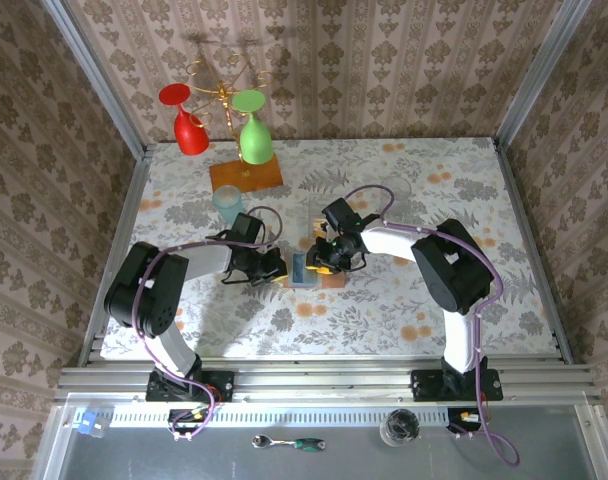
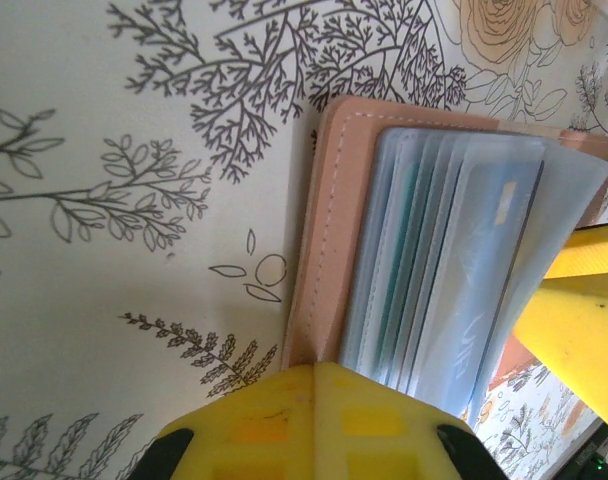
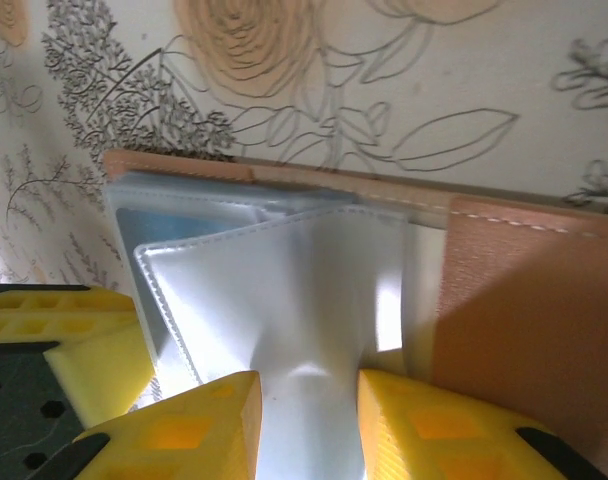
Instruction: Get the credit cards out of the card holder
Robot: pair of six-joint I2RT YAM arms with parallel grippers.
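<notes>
Around a clear plastic sleeve (image 3: 284,290) of the small tan-pink leather card holder (image 1: 306,270), my right jaws were part open, and the sleeve stood up in a fold between them. The holder lay open near the middle of the floral-patterned bench (image 1: 414,310), its stack of sleeves fanned out. My left jaws were pressed together, their tips at one end of the holder; I could not tell whether they touched it. Thin blue and teal credit cards (image 2: 474,250) sat inside the sleeves.
</notes>
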